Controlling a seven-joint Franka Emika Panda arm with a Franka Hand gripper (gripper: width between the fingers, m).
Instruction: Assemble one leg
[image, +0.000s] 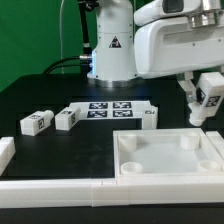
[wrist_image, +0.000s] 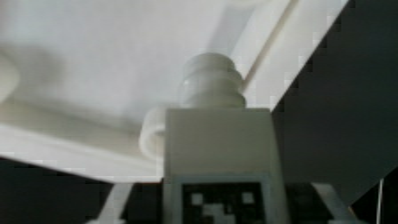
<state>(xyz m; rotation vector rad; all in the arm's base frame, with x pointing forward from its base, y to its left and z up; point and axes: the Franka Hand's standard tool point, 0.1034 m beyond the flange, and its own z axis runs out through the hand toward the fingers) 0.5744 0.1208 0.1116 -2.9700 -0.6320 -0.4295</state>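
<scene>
My gripper (image: 203, 103) is shut on a leg (image: 211, 93), a small white block with a black-and-white tag, and holds it in the air above the far right corner of the large white tray-like panel (image: 150, 158). In the wrist view the leg (wrist_image: 222, 140) sits between my fingers (wrist_image: 125, 200), its ridged peg pointing toward the panel (wrist_image: 89, 70) below. My gripper (wrist_image: 222, 208) grips the tagged end. Two more legs (image: 35, 123) (image: 66, 119) lie on the black table at the exterior view's left.
The marker board (image: 112, 108) lies in the middle of the table, with a small tagged piece (image: 148, 117) at its right end. A long white rail (image: 60, 186) runs along the front edge. A white block (image: 5, 150) sits at the far left.
</scene>
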